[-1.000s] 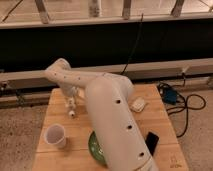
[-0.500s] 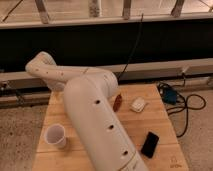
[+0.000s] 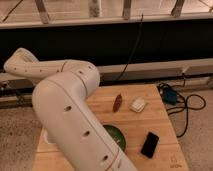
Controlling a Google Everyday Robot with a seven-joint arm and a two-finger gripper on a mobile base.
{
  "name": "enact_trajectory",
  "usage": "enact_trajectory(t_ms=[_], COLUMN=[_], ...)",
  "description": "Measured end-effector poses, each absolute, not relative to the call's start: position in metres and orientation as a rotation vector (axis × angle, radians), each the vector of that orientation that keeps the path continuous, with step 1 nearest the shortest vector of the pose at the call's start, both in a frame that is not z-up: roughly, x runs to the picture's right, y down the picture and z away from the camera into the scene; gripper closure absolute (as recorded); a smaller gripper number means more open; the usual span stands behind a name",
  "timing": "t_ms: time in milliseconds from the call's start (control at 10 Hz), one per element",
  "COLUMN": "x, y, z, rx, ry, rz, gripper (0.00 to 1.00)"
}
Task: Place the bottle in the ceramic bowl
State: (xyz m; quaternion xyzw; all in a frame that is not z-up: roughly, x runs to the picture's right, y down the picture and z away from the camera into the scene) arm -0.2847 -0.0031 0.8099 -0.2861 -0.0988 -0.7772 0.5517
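Note:
The green ceramic bowl (image 3: 117, 137) sits on the wooden table (image 3: 150, 120) near the front middle. Only its right part shows past my big white arm (image 3: 70, 115). The arm fills the left half of the camera view and bends at an elbow at the upper left. The gripper is hidden behind the arm or out of the frame. The bottle is hidden.
A small brown object (image 3: 117, 102) and a flat whitish packet (image 3: 138, 104) lie at the table's back middle. A black phone (image 3: 149, 144) lies at the front right. A blue device with cables (image 3: 170, 95) sits off the table's right edge. A dark wall runs behind.
The arm has swung left and closer to the camera. It now covers the white cup and most of the bowl. The gripper seen a second ago is no longer visible.

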Motion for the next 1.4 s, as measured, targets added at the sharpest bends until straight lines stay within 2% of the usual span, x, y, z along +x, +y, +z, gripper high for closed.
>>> enact_trajectory(t_ms=[300, 900, 1400], x=[-0.287, -0.231, -0.226], y=[-0.007, 0.014, 0.039], z=[0.814, 0.863, 0.9], rx=[-0.616, -0.639, -0.582], ry=[-0.275, -0.348, -0.502], rz=[-1.823, -1.71, -1.656], gripper=[0.2, 0.2, 0.2])
